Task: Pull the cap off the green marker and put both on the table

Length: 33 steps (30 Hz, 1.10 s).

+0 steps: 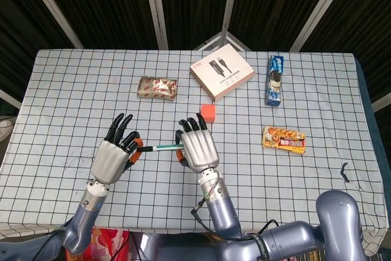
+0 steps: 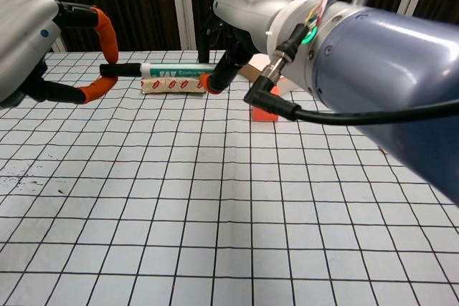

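Right hand (image 1: 197,148) gripping green marker (image 2: 178,71) level above the table (image 1: 317,169); left hand (image 1: 113,156) curling around the black cap (image 2: 119,69), contact perhaps just made, hard to tell.

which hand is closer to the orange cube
Right. The right hand sits just in front of the orange cube; the left hand is off to its left, farther away.

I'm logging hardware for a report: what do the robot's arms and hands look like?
Both hands, left hand and right hand, have silver-grey metallic backs, black fingers and orange fingertip pads. The arms are glossy blue-grey; a black cable plugs in near the right wrist, beside coloured wires and a green light.
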Available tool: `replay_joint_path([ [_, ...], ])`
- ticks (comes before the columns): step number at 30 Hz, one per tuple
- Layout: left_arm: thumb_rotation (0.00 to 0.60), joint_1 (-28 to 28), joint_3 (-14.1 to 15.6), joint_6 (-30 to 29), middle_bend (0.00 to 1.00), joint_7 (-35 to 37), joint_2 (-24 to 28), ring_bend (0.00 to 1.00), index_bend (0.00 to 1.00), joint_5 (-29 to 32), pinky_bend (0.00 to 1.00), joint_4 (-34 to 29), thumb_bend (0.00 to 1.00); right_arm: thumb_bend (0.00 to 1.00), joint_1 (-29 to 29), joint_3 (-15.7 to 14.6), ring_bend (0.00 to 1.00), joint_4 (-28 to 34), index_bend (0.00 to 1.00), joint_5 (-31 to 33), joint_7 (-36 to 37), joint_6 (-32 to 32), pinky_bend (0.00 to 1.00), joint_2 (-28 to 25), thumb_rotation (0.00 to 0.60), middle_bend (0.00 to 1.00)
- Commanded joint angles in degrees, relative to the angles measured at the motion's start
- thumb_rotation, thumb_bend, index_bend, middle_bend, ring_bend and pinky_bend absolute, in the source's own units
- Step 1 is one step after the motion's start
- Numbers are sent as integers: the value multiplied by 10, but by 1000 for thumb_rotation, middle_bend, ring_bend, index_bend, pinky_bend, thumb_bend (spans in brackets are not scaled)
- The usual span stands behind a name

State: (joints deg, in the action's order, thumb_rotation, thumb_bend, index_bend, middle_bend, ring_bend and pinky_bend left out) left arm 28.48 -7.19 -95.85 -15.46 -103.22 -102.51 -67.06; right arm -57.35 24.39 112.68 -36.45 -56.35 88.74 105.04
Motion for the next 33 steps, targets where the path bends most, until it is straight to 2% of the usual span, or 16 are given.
replay_joint_path([
  [1, 600, 0, -2, -6, 487, 4, -2, 96, 634, -1, 95, 4, 455, 575, 0, 0, 166, 1, 804, 0, 0, 0, 57, -1, 600, 244],
  [16, 600, -13, 2, -21, 495, 20, 11, 96, 640, 5, 95, 12, 457, 583, 12, -7, 167, -4, 806, 2, 10, -2, 57, -11, 600, 244],
  [23, 600, -30, 7, -44, 490, 56, 22, 96, 647, 8, 95, 16, 456, 584, 23, -13, 168, -12, 805, 1, 23, -9, 59, -22, 600, 244],
  [28, 600, -45, 6, -52, 487, 76, 40, 96, 646, 23, 95, 17, 453, 584, 34, -22, 170, -20, 805, 1, 36, -16, 58, -31, 600, 244],
  [33, 600, -60, 15, -36, 484, 92, 59, 96, 644, 43, 95, 35, 451, 586, 52, -44, 171, -34, 806, -4, 57, -28, 57, -38, 600, 244],
])
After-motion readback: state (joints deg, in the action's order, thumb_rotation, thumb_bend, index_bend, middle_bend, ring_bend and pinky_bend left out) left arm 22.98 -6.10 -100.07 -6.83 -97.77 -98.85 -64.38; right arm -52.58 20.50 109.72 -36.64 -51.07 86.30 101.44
